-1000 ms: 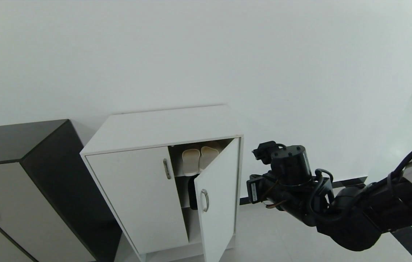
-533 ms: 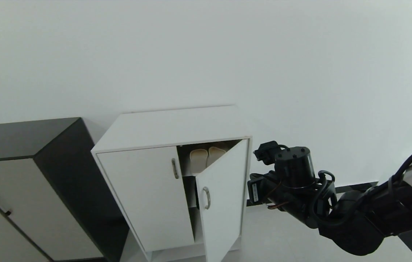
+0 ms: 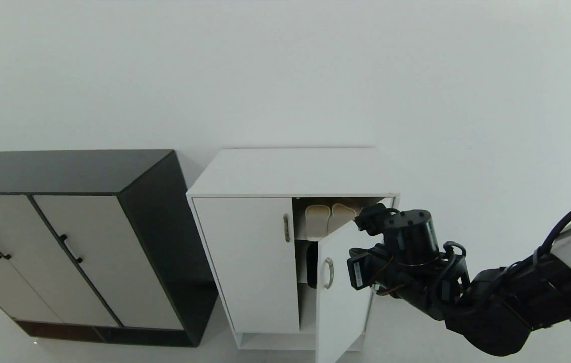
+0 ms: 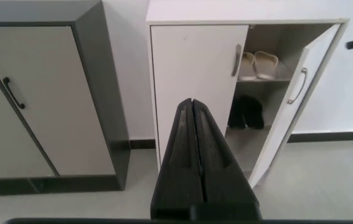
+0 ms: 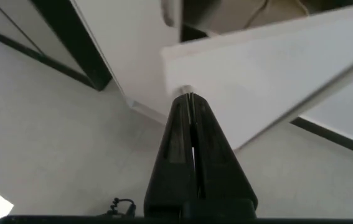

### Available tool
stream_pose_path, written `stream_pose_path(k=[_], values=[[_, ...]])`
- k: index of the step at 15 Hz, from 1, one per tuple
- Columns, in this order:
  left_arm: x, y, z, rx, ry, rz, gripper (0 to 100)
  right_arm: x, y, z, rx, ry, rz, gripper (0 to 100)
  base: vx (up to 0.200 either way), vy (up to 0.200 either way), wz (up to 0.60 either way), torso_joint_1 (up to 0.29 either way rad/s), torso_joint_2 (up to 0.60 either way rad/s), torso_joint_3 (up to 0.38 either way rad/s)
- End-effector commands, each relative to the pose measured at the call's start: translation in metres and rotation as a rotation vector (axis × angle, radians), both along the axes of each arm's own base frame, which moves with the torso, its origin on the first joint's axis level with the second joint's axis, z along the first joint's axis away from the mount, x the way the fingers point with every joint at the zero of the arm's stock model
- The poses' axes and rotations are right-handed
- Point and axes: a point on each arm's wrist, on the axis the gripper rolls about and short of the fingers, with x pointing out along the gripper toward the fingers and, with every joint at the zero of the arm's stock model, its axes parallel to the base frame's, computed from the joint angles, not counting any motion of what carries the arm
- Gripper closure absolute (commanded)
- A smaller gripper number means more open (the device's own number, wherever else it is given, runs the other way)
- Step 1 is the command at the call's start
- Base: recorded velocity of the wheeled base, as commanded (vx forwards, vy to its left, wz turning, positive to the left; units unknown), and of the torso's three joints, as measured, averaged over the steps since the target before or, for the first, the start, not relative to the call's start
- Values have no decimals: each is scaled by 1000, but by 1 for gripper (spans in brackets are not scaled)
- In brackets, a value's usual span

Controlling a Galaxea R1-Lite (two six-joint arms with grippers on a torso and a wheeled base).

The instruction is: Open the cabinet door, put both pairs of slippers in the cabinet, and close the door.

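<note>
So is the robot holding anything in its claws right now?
Nothing is held. The left gripper is shut on nothing. The right gripper is shut too, its tip close to the open cabinet door, not gripping it.

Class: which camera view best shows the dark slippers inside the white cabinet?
The left wrist view: the dark slippers show as a whole pair on their shelf, beside the open door. The head view catches just a dark sliver of them behind the door's edge. The right wrist view faces the door's outer panel.
</note>
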Motion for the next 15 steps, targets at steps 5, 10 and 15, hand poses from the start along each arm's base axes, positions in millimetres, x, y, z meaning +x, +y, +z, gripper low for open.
stream_pose_path(k=[5, 10, 15], values=[[0, 0, 0, 0, 1, 0, 100, 6, -20, -25, -82, 67, 37, 100, 80, 0, 0, 0, 0, 3], [0, 0, 0, -2, 0, 0, 100, 7, -23, -31, -94, 80, 32, 100, 200, 0, 0, 4, -1, 0], [0, 0, 0, -3, 0, 0, 100, 6, -22, -32, -89, 72, 34, 100, 0, 0, 0, 0, 0, 0]])
